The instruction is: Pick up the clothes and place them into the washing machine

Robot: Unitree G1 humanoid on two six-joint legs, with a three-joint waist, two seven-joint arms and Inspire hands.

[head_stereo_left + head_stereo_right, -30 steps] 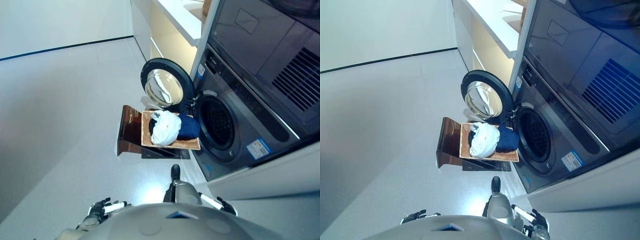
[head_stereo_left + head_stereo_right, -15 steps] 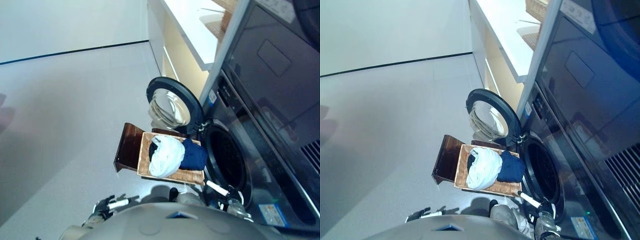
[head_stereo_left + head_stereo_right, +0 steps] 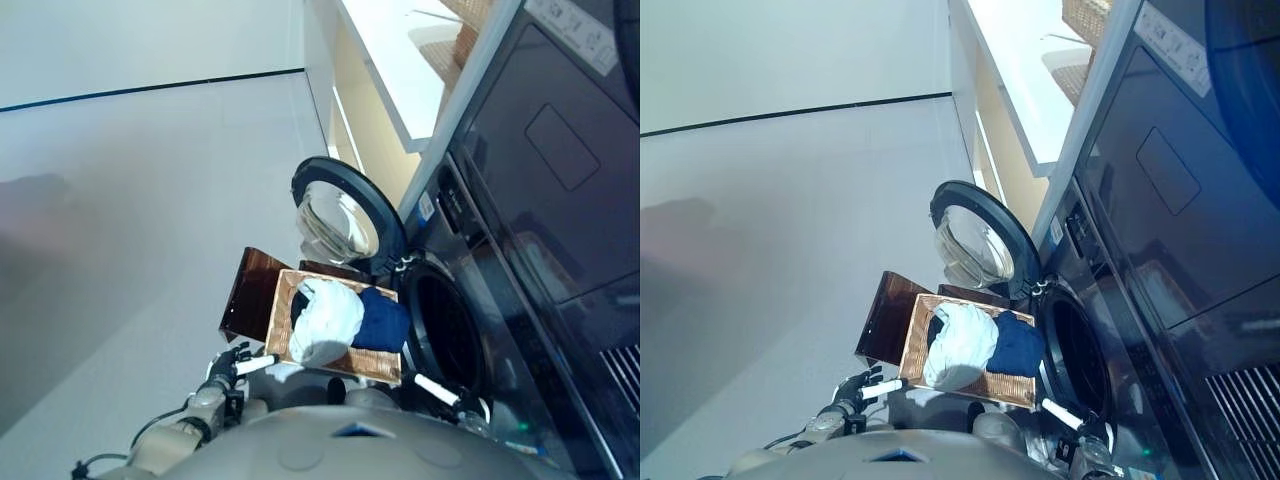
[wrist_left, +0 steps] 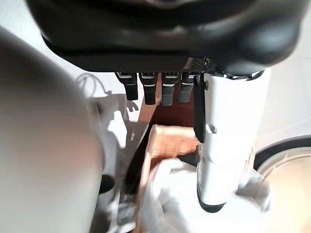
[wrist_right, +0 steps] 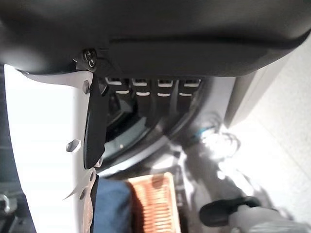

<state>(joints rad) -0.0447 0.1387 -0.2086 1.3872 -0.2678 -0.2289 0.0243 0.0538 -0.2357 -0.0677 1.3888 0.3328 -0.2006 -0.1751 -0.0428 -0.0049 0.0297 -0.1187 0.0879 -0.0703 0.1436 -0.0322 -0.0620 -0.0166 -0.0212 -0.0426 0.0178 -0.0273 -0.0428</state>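
Two garments lie heaped in the wicker basket (image 3: 285,318): a white piece (image 3: 325,318) bunched on the side away from the machine, and a dark blue piece (image 3: 382,320) pressed against it on the side nearest the washing machine (image 3: 470,300). The basket sits on a dark brown stool (image 3: 245,295) just before the open drum (image 3: 440,325), with the round door (image 3: 340,215) swung wide behind it.

Both pieces look soft and light, so I judge they will sag, fold and trail once lifted; nothing stiff to lever, nothing fragile. A pinch on a thin edge would likely let the rest drag over the basket rim, so the best hold is a full handful at the crown of the white bundle, where the cloth is thickest. The blue one, being lower and tucked beside it, probably comes easier after.

My left hand (image 3: 232,364) hangs near the basket's near corner, fingers (image 4: 148,91) straight and the white-covered thumb (image 4: 224,145) held out over the white cloth, holding nothing. My right hand (image 3: 470,408) is low beside the drum's mouth; its wrist view shows fingers (image 5: 163,94) relaxed and empty, facing the dark opening, with a corner of basket and blue cloth below.

Neither piece is taken yet; the pickup is still ahead.
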